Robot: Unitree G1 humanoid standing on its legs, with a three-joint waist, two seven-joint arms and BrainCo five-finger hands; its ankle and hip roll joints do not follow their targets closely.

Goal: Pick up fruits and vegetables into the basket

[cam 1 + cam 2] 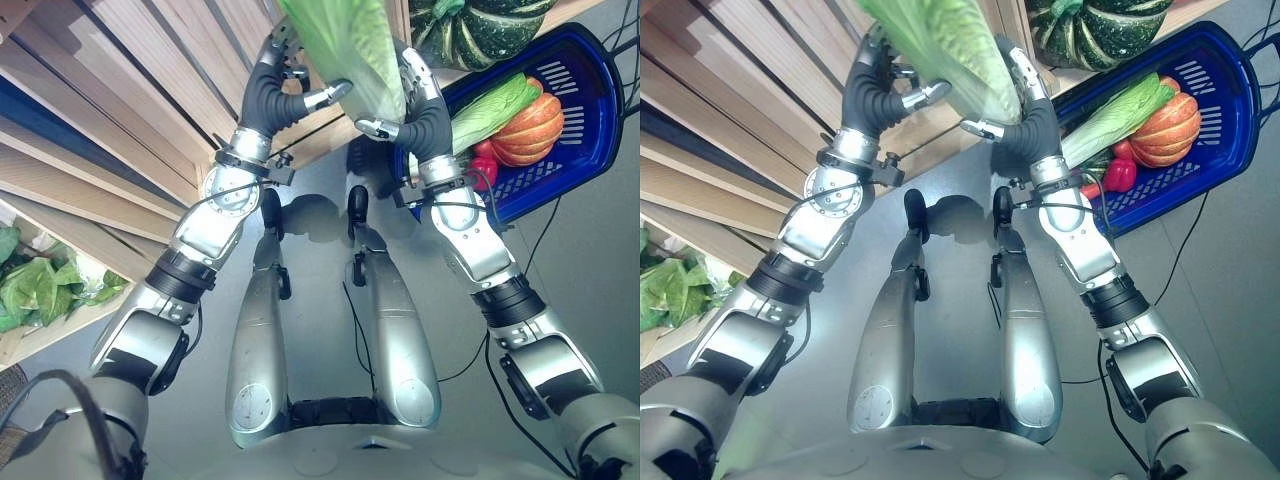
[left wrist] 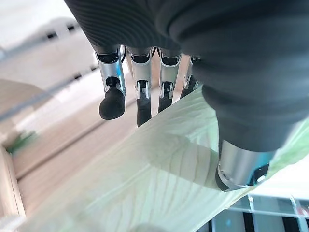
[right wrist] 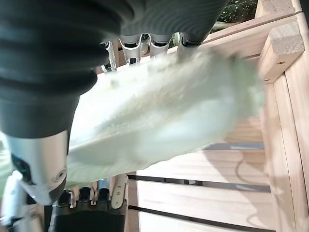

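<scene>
A long pale green cabbage (image 1: 345, 45) hangs in the air between my two hands, in front of the wooden shelves. My left hand (image 1: 272, 85) holds its left side, thumb across its near face and fingers (image 2: 166, 72) round its back. My right hand (image 1: 425, 100) is open around the right side, and its thumb (image 3: 38, 164) lies below the leaves (image 3: 159, 111). To the right, on the floor, stands the blue basket (image 1: 590, 130). In it lie another cabbage (image 1: 495, 108), an orange pumpkin (image 1: 530, 125) and a red pepper (image 1: 1120, 172).
A dark green striped squash (image 1: 480, 30) sits on the shelf just above the basket. Slatted wooden shelves (image 1: 120, 100) run along the left and back. Leafy greens (image 1: 35, 285) fill a crate at the lower left. Grey floor lies between shelves and basket.
</scene>
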